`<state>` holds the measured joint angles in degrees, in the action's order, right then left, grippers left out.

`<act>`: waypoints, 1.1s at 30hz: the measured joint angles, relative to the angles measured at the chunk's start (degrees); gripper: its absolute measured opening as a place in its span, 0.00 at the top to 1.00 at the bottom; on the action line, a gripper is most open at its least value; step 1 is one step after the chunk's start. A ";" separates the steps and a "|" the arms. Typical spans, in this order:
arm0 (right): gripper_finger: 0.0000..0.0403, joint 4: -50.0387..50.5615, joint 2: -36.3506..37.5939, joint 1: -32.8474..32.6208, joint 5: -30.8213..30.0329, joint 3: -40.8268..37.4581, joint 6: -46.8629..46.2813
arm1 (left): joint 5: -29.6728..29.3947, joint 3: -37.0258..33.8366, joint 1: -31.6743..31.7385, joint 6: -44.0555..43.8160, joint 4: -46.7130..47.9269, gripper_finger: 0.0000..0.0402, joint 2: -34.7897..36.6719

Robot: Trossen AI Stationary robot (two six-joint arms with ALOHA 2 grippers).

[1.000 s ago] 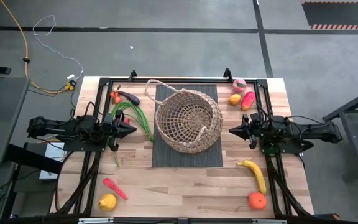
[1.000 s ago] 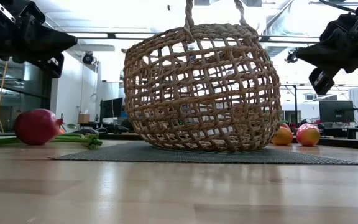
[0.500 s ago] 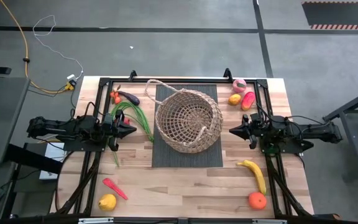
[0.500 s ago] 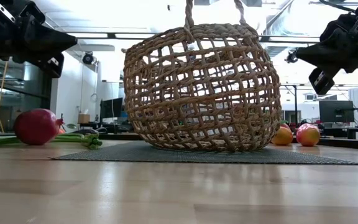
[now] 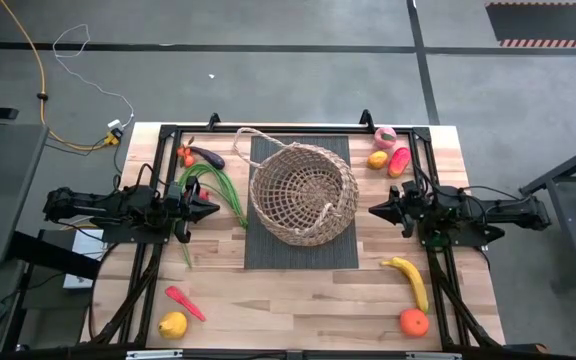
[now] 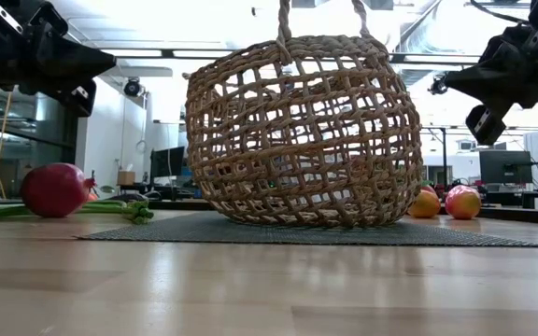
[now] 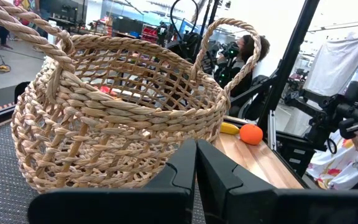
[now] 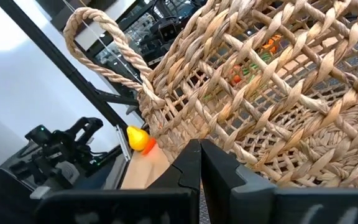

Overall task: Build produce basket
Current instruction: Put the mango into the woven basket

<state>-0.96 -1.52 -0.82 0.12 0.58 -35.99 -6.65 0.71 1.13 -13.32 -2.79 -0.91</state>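
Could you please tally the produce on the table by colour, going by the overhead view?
Yellow: 3 – banana, lemon, small fruit
Orange: 2 – orange, tomato cluster
Red: 2 – pepper, pomegranate
Pink: 2 – fruit, round fruit
Purple: 1 – eggplant
Green: 1 – bunch of bean stalks
Total: 11

The counter (image 5: 298, 300) was pale wood planks, with a dark mat (image 5: 298, 250) at its middle. Around it lay a grey floor (image 5: 268, 80) crossed by dark lines, with a yellow cable (image 5: 28, 70) trailing over it. Behind, monitors (image 6: 493, 168) stood on desks under bright ceiling light.
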 joint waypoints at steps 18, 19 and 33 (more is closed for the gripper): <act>1.00 -16.97 -2.41 0.04 -6.12 10.29 10.96 | 0.02 0.00 0.02 0.00 0.00 0.99 0.00; 1.00 -15.68 -3.21 0.04 -6.14 11.27 11.06 | 0.02 0.01 0.01 0.01 0.00 0.99 0.00; 1.00 -7.70 -19.74 0.02 -9.42 19.44 11.03 | 0.02 0.02 0.00 0.00 0.00 0.99 0.00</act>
<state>-8.66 -21.26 -0.80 -9.30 20.02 -24.96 -6.63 0.73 1.13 -13.32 -2.79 -0.91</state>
